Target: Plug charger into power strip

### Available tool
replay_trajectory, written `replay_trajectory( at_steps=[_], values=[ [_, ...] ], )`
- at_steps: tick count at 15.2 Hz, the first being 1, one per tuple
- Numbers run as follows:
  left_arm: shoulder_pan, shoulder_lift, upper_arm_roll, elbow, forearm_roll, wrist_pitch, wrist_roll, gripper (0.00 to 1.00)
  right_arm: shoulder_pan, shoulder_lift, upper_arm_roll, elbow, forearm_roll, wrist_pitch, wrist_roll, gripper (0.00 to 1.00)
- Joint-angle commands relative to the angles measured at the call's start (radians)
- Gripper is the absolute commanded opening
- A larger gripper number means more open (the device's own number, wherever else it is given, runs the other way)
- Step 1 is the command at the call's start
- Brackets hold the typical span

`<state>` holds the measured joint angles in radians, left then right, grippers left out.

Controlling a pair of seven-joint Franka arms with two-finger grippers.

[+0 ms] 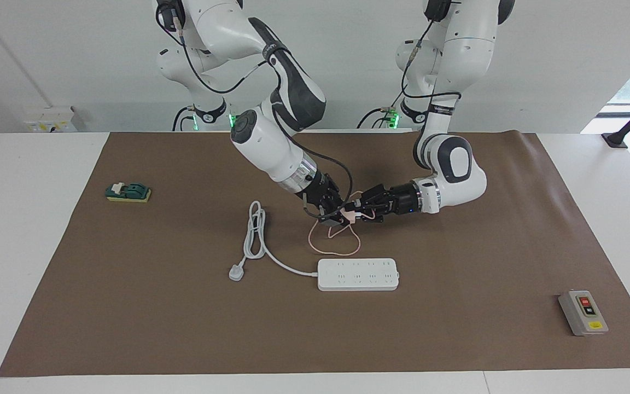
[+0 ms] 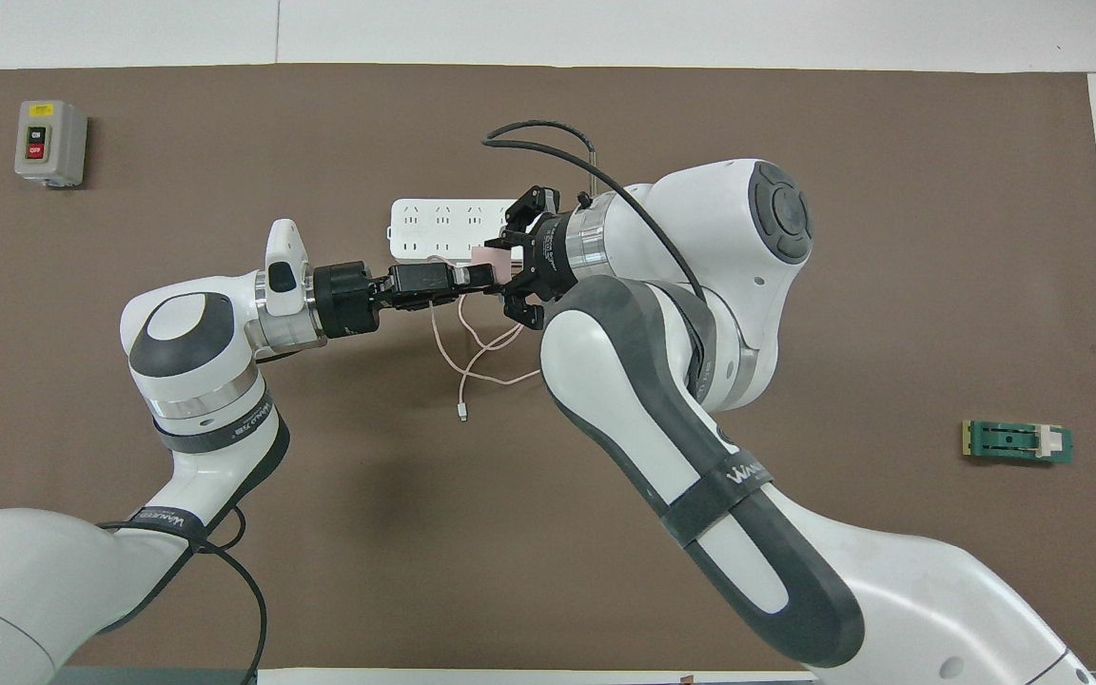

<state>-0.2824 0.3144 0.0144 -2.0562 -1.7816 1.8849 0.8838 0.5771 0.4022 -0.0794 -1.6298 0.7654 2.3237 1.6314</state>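
The pale-pink charger (image 1: 350,215) (image 2: 488,258) hangs in the air between both grippers, over the brown mat close to the power strip. My left gripper (image 1: 354,211) (image 2: 479,276) is shut on it. My right gripper (image 1: 332,216) (image 2: 513,266) is also shut on the charger. The thin pink cable (image 1: 337,242) (image 2: 474,373) hangs down in loops onto the mat. The white power strip (image 1: 359,274) (image 2: 434,225) lies flat on the mat; in the overhead view the grippers cover part of it.
The strip's thick white cord (image 1: 255,232) ends in a white three-pin plug (image 1: 236,272) toward the right arm's end. A grey button box (image 1: 583,312) (image 2: 50,143) sits at the left arm's end. A green block (image 1: 128,192) (image 2: 1017,442) lies at the right arm's end.
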Motion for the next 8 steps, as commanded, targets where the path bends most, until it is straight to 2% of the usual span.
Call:
replay_trajectory(
  at_steps=[1, 3, 4, 5, 6, 7, 8],
  values=[
    [0.005, 0.006, 0.004, 0.022, -0.004, -0.003, -0.003, 0.0, 0.006, 0.003, 0.0, -0.005, 0.012, 0.0, 0.015, 0.0],
    [0.005, 0.006, 0.004, 0.022, -0.004, -0.003, -0.005, 0.0, 0.006, 0.003, 0.0, -0.005, 0.011, -0.001, 0.015, 0.0],
    [0.005, 0.006, 0.004, 0.022, -0.004, -0.003, -0.003, 0.0, 0.006, 0.003, 0.0, -0.005, 0.011, -0.001, 0.015, 0.09],
    [0.005, 0.006, 0.006, 0.022, -0.004, -0.003, -0.003, 0.0, 0.003, 0.003, 0.0, -0.005, 0.012, -0.001, 0.013, 0.37],
    [0.005, 0.006, 0.004, 0.021, -0.004, -0.003, -0.003, 0.0, 0.001, 0.003, 0.0, -0.005, 0.012, -0.006, 0.013, 0.7],
    [0.005, 0.005, 0.004, 0.021, -0.004, -0.003, -0.002, 0.0, -0.003, 0.003, 0.0, -0.005, 0.012, -0.009, 0.013, 0.89],
    [0.005, 0.005, 0.006, 0.021, -0.004, -0.001, 0.001, 0.0, -0.003, 0.003, 0.0, -0.005, 0.012, -0.01, 0.013, 0.99]
  ],
)
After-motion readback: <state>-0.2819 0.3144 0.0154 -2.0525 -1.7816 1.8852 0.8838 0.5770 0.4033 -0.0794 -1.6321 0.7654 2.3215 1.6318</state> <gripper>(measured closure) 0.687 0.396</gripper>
